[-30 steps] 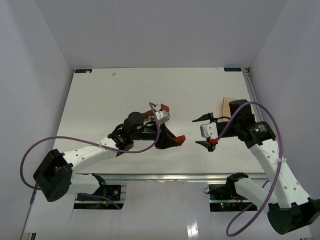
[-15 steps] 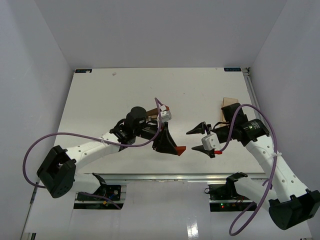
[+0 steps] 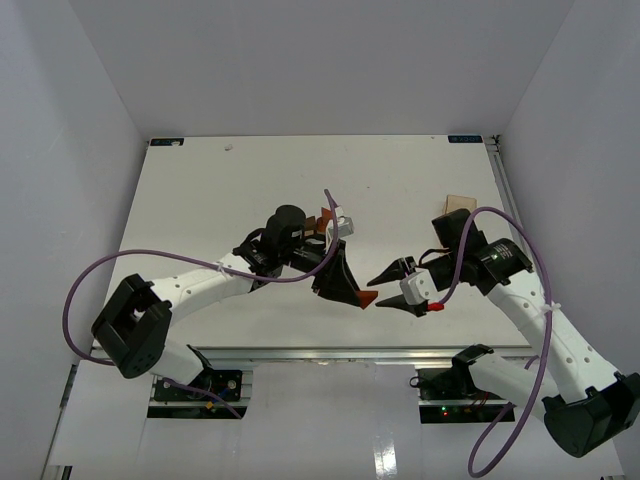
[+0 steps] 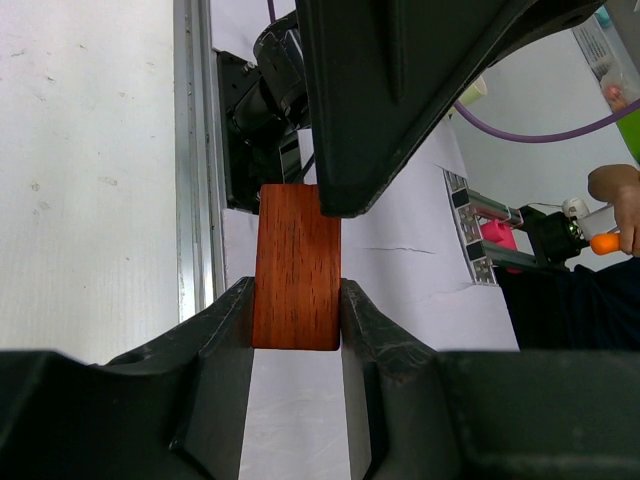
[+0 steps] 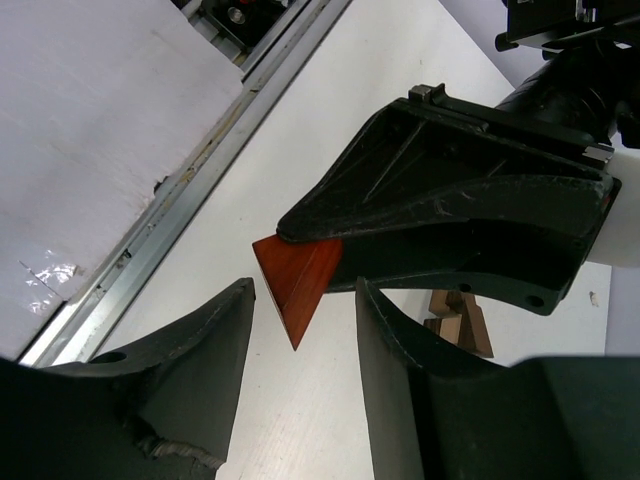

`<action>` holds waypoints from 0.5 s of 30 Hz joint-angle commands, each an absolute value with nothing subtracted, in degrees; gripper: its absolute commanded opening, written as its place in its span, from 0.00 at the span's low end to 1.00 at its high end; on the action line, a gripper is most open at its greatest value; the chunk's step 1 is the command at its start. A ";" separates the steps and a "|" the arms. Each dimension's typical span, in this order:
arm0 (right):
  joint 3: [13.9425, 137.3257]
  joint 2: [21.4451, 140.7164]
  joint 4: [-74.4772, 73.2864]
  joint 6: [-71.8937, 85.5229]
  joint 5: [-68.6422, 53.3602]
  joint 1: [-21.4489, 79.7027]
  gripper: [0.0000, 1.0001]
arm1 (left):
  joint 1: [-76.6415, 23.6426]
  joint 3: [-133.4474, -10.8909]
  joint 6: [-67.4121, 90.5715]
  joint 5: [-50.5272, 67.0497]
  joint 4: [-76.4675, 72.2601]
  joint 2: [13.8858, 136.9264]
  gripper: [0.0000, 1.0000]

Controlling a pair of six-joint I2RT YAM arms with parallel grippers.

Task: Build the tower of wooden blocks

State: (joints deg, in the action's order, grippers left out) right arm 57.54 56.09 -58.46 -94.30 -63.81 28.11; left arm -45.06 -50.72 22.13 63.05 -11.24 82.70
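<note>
Left arm [image 3: 190, 290], right arm [image 3: 550, 330]: white links, black joints and bases, purple cable [image 3: 78, 283] looped along each (red tab [image 3: 432, 306] by right wrist), matte black wedge-shaped jaws.

Reddish block [image 4: 297, 265] — in tool's [image 4: 296, 300] grip

The left arm [image 3: 190, 285] reaches rightward to the frame's lower centre, where the left gripper [image 3: 356, 294] clamps a reddish-brown wooden wedge block [image 4: 297, 265] between its fingers [image 4: 215, 340]. The right arm [image 3: 545, 320] bends leftward, and the right gripper [image 3: 377, 295] faces the left one with its fingers spread.
</note>
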 commanded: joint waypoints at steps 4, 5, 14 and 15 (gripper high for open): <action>56.58 55.74 -54.04 -88.63 -64.09 29.79 0.47 | -44.74 -53.02 21.99 65.43 -13.31 81.77 0.00; 56.54 55.79 -53.81 -88.31 -63.72 29.97 0.46 | -44.74 -52.89 22.22 65.52 -13.58 81.63 0.00; 55.64 55.38 -52.30 -86.84 -61.09 30.76 0.48 | -44.65 -52.39 23.03 66.27 -15.21 81.12 0.00; 55.72 55.29 -52.29 -86.75 -60.92 30.68 0.48 | -44.57 -52.47 23.03 66.44 -15.21 81.04 0.00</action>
